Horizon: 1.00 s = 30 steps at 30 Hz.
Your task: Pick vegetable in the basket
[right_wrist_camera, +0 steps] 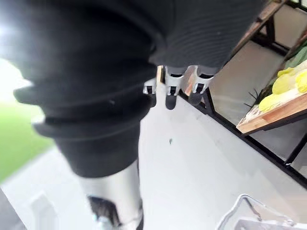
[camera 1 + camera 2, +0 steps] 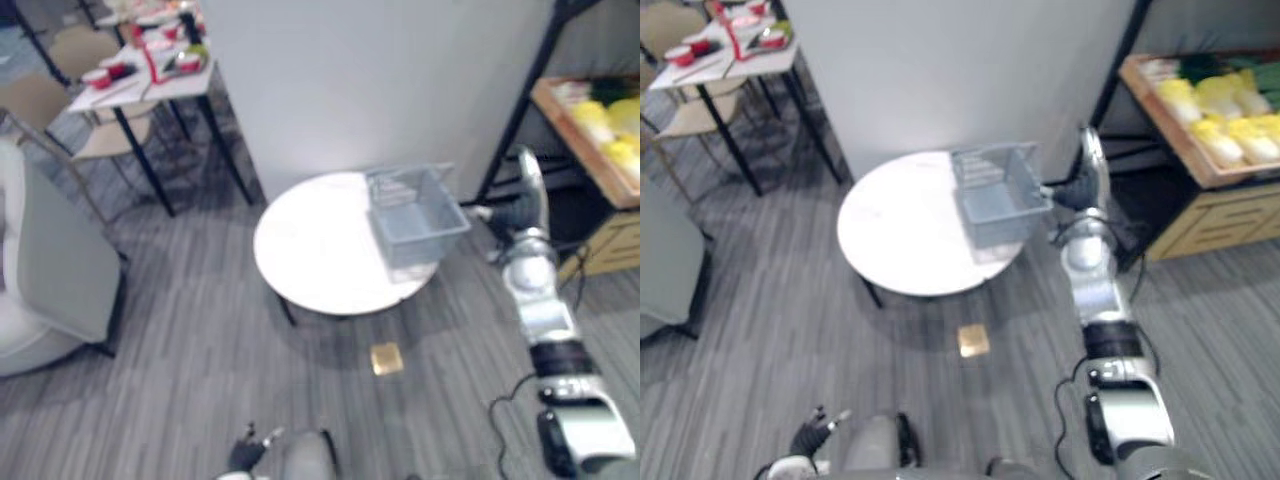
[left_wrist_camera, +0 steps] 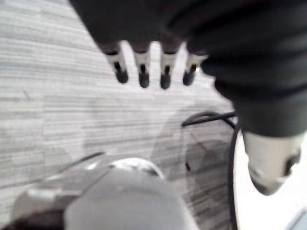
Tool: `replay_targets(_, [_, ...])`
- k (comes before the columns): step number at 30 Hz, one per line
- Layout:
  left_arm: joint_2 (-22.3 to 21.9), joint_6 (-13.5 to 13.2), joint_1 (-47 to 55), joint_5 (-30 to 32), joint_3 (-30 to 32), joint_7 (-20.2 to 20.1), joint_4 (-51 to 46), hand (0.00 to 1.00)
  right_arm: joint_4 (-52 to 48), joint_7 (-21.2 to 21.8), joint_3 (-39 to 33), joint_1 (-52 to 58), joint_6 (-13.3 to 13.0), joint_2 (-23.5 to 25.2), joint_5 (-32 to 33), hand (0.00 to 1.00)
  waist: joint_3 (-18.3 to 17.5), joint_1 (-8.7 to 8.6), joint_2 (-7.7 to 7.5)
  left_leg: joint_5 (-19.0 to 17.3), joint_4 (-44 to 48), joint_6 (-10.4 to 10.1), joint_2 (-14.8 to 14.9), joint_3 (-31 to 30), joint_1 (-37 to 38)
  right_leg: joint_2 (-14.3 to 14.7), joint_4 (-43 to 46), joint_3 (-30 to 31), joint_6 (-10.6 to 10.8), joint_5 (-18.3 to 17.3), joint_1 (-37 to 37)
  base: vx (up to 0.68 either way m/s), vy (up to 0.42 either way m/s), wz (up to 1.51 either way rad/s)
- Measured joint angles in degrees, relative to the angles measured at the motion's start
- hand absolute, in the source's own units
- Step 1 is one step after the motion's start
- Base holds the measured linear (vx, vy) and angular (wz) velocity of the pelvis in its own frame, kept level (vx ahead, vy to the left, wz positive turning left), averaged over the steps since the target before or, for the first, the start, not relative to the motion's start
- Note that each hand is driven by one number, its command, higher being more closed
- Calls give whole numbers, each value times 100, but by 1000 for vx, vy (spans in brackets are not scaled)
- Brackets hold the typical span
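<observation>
My right hand (image 2: 1079, 192) is open and empty, just beside the basket (image 2: 995, 195) on the table (image 2: 890, 240). The yellow vegetables (image 2: 1225, 115) lie on the shelf (image 2: 1165, 125), well apart from it. My left hand (image 3: 144, 72) hangs open over the floor (image 3: 48, 96).

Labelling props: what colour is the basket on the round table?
Light grey basket, clearest in the right eye view.
</observation>
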Motion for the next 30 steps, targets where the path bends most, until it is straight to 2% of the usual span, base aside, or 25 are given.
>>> replay_targets(1, [61,17,-88,11,-16,-1,66,0,180,-9,-38,36,47,3,-50,0,47,-130,-314,-90,-220,-21,-337,-124,131,-307,831,-147,15,-321,-222,458,92,105])
replay_targets(2, [92,18,-125,19,-14,-5,117,0,308,16,-48,37,95,25,-164,0,52,-156,-410,-95,-480,-19,-535,-273,271,-535,1791,-159,-13,-356,-546,511,68,116])
replay_targets(3, [199,37,-135,31,-130,-3,144,0,362,40,-38,33,176,54,-261,0,92,-175,-491,-126,-753,-31,-765,-455,583,-854,3253,109,166,-248,-1088,405,19,88])
replay_targets(4, [243,56,-146,93,-239,3,178,0,400,71,-36,27,176,54,-269,0,105,-192,-501,-179,-865,-55,-854,-568,809,-926,3958,428,125,-272,-1352,409,-14,88])
replay_targets(5, [262,53,-143,194,-307,4,226,0,510,93,-9,5,172,52,-271,0,107,-197,-473,-194,-972,-66,-882,-689,1047,-923,4140,592,19,-329,-1484,333,-82,84])
replay_targets(6, [275,50,-138,240,-404,4,237,0,614,121,103,-30,174,47,-269,0,111,-188,-442,-179,-1121,-98,-881,-863,1307,-916,3890,595,-146,-419,-1621,416,-122,77])
replay_targets(7, [301,49,-148,243,-442,3,237,0,668,134,148,-73,166,37,-269,0,112,-197,-429,-164,-1196,-122,-854,-933,1383,-890,3649,605,-212,-451,-1725,465,-185,86])
replay_targets(8, [335,47,-222,244,-460,-13,234,0,749,155,151,-187,127,-12,-269,0,113,-239,-403,-127,-1296,-181,-805,-1166,1406,-826,2992,715,-250,-445,-1971,419,-236,102])
replay_targets(9, [303,43,-318,244,-503,-45,232,0,844,159,151,-300,125,-167,-268,0,133,-311,-369,-63,-1404,-309,-757,-1397,1400,-771,2202,1010,-166,-370,-2157,319,-230,109])
replay_targets(10, [301,32,-345,243,-532,-58,227,0,937,165,148,-337,126,-265,-268,0,134,-331,-365,-30,-1450,-389,-752,-1485,1408,-769,1784,1181,-117,-265,-2201,307,-245,115])
replay_targets(11, [323,-10,-341,245,-656,-62,218,0,1081,174,137,-328,150,-419,-271,0,113,-328,-414,-25,-1528,-589,-786,-1570,1472,-845,918,1407,-133,319,-2165,315,-272,99])
replay_targets(12, [438,-54,-299,247,-688,-86,207,0,1197,200,129,-340,151,-459,-272,0,81,-310,-593,-102,-1615,-759,-876,-1654,1588,-1011,486,1506,-59,1311,-2185,330,-305,88])
replay_targets(13, [524,-72,-273,247,-692,-96,204,0,1227,218,138,-346,150,-449,-275,0,93,-306,-760,-130,-1641,-831,-977,-1697,1663,-1115,451,1511,6,1793,-2210,315,-364,51])
replay_targets(14, [435,-60,-241,248,-683,-87,245,0,1298,300,170,-416,135,-460,-364,0,89,-285,-603,-142,-1659,-986,-854,-1775,1677,-1037,546,1478,181,1489,-2192,263,-356,23])
replay_targets(15, [317,-91,-138,248,-696,-106,175,0,1423,360,308,-539,134,-522,-466,0,76,-322,-450,-140,-1677,-1101,-626,-1761,1549,-845,300,1350,125,1523,-2186,263,-371,3])
replay_targets(17, [211,-116,-147,248,-695,-107,165,0,1572,395,392,-733,136,-660,-479,0,125,-302,-162,-137,-1725,-1254,-376,-1708,1411,-575,-20,1301,-27,1664,-2204,142,-218,-15])
replay_targets(19, [258,-136,-217,246,-677,-91,162,0,2010,403,607,-1080,150,-837,-475,0,245,-318,-32,-33,-1864,-1410,-181,-1652,1250,-336,-387,1247,-161,1856,-2288,70,-195,-16])
replay_targets(21, [316,-221,-458,244,-678,-61,169,0,2356,442,837,-1503,145,-1089,-466,0,520,-331,-11,68,-1929,-1482,-83,-1665,1003,-207,-657,1203,-247,2035,-2430,18,-135,-3])
replay_targets(25, [318,-278,-750,235,-691,-39,167,0,2961,652,1070,-2096,108,-1220,-463,0,858,-335,107,167,-1976,-1515,-59,-1740,696,-170,-964,1143,-283,2248,-2578,-5,-52,8])
replay_targets(26, [318,-281,-821,232,-717,-32,173,0,3110,669,1096,-2197,94,-1235,-470,100,936,-336,168,181,-1975,-1519,-60,-1804,627,-172,-1014,1113,-271,2289,-2598,-10,-21,16])
replay_targets(28, [321,-321,-873,220,-732,5,167,0,3261,647,1148,-2613,-46,-1383,-469,100,1064,-349,287,202,-1971,-1513,-75,-1833,445,-190,-1038,1074,-254,2313,-2742,-11,-15,13])
replay_targets(30, [325,-321,-889,177,-776,17,176,0,3427,644,1249,-2828,-64,-1488,-465,100,1118,-342,325,207,-1969,-1508,-82,-1837,371,-195,-1048,1071,-240,2324,-2804,0,-2,3])
